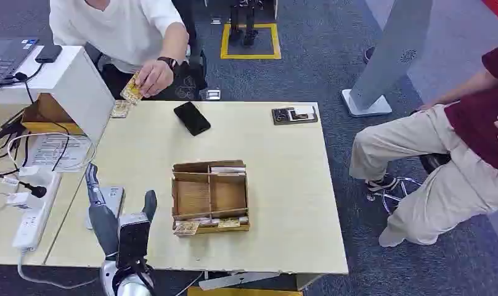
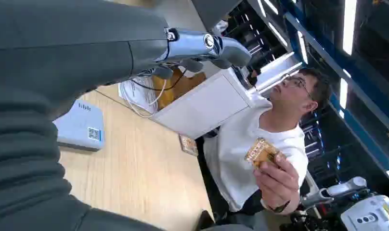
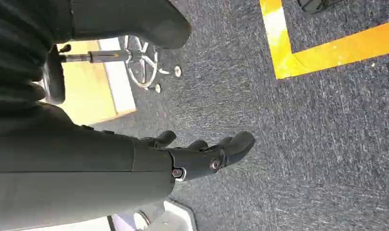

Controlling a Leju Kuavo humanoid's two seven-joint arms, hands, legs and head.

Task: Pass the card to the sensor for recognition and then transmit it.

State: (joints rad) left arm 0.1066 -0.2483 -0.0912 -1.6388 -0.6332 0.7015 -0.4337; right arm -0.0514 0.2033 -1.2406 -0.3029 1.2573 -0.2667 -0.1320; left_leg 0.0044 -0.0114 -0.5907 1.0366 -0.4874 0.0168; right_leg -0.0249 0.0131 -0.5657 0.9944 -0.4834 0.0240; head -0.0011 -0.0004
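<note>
The card [image 1: 132, 90] is in a person's hand [image 1: 153, 77] at the far left edge of the surface [image 1: 283, 185], pinched at one end so that part of it is covered by the fingers. In the head view its long axis slants from the fingers down toward the surface edge; its print is too small to read. In the left wrist view the same card [image 2: 261, 151] shows a gold patterned face, tilted, with its lower end hidden behind the person's hand [image 2: 278, 180].

A second gold card [image 1: 121, 108] lies flat on the surface just below the held one, beside the white box [image 1: 80, 83].

The left robot hand [image 1: 114, 213] stands upright over the near left part of the surface, fingers apart and grasping nothing. It hides most of the grey card sensor [image 1: 114, 198] behind it; the left wrist view shows the sensor [image 2: 82, 126] lying flat with a small code square on top.

The right robot hand [image 3: 202, 154] hangs over the carpet floor [image 3: 303, 134], fingers extended, released and empty.

A wooden divided tray [image 1: 210, 196] sits mid-surface with more cards along its near edge, partly hidden by the rim. A black phone [image 1: 191, 118] lies diagonally beyond it.
</note>
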